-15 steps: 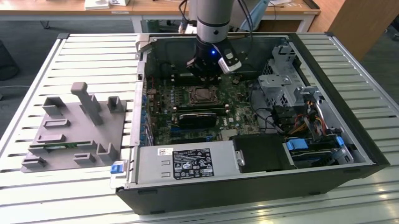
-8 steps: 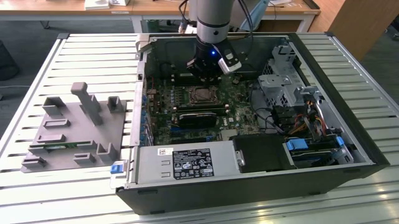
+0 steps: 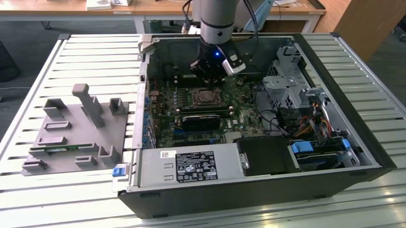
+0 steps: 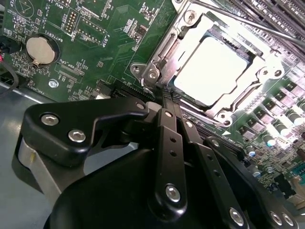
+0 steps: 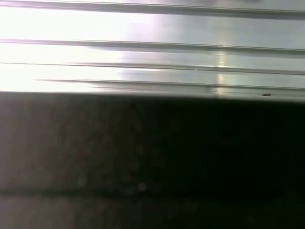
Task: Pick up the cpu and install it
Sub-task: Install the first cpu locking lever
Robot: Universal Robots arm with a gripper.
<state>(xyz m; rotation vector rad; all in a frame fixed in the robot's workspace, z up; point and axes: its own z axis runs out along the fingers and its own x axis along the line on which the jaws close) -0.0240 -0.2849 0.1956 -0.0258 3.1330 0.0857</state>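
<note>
The arm stands over the open computer case, which lies on the slatted table, toward its far edge. The hand hangs inside the case, just above the motherboard and at the far side of the socket. In the second wrist view the cpu already sits flat in that socket, its bright metal top framed by the steel retention bracket — square to the frame, no corner visibly riding up, though glare washes out most of its surface, so I would not swear it is fully seated.

The black linkage and fingers of the hand appear drawn together with nothing between them; they pinch no part and stand just clear of the bracket's near corner.

As I judge it, the chip is placed and the care now is in staying clear — any lift ought to go straight up, away from the bracket and the row of capacitors beside it, without nudging the chip sideways.

Out on the table near the case's side rests a grey fixture block.
</note>
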